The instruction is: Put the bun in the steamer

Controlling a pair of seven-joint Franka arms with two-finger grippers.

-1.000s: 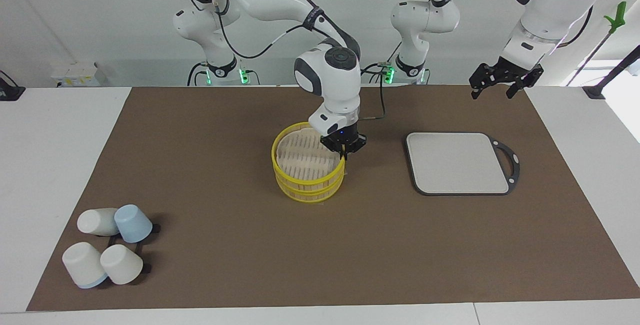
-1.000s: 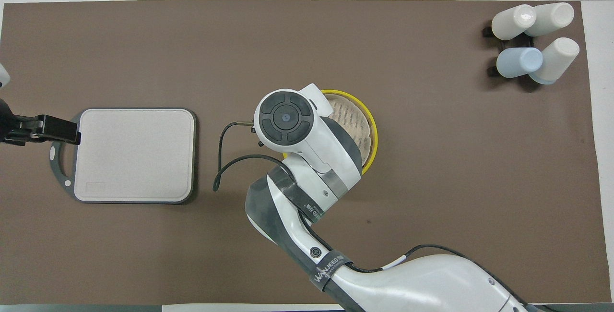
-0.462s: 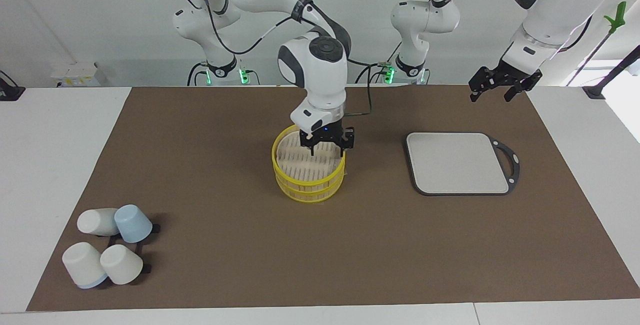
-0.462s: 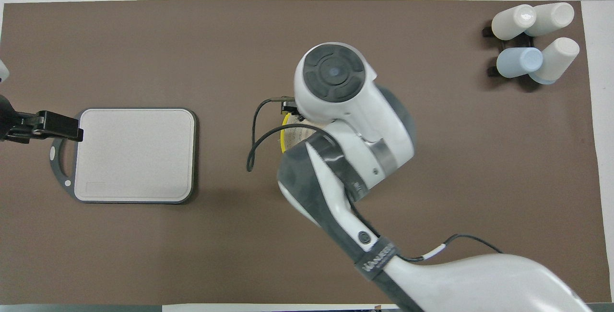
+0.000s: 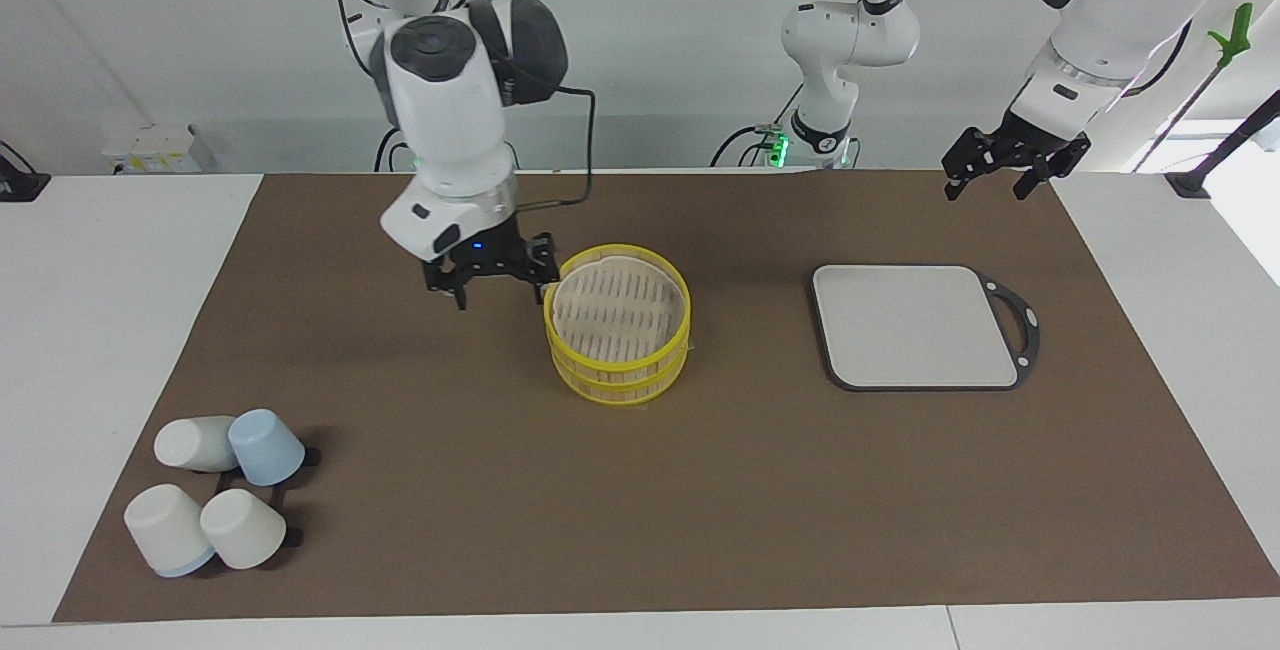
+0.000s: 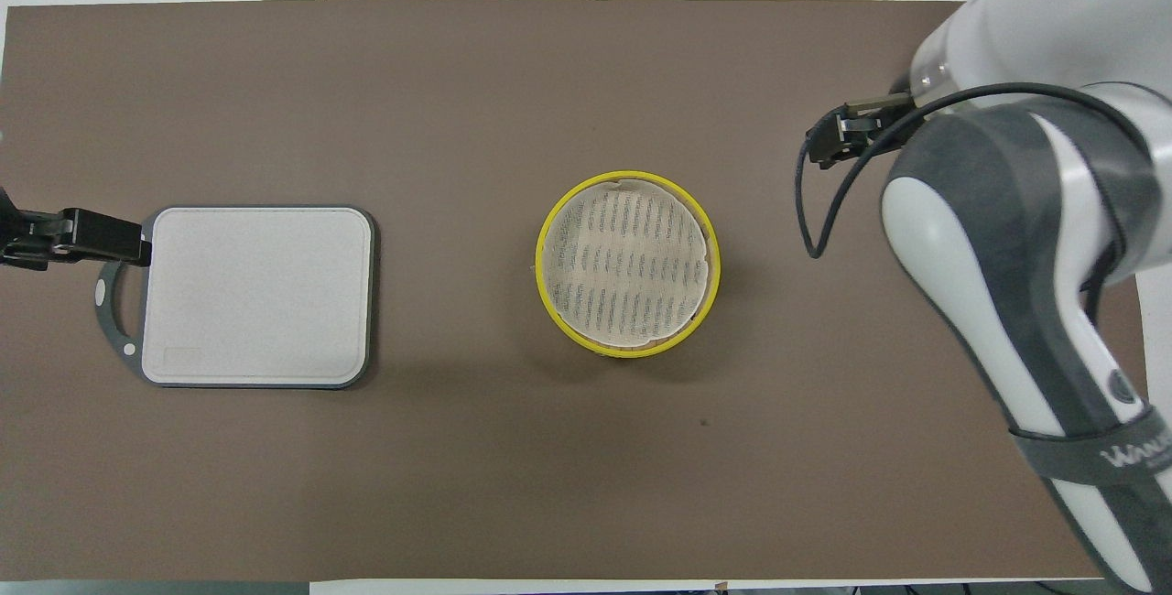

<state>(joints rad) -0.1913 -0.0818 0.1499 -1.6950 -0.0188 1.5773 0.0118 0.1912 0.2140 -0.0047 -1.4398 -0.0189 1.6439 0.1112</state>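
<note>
There was one steamer (image 5: 617,335), yellow and round, with one slatted lid (image 5: 619,305) closing it, just beside the right pincer (image 5: 492,282), toward the left arm's end of the worktop from it; there was one grey board (image 5: 915,326) with a dark handle loop, lying below the left pincer (image 5: 1004,170) and well apart from the right pincer; there were four cups (image 5: 214,491) clustered well apart from the left pincer, at the right arm's end of the worktop, three white and one pale blue; there was one brown mat (image 5: 500,510) under all of them; two pincers showed, one per arm, both with fingers spread and nothing between them.
</note>
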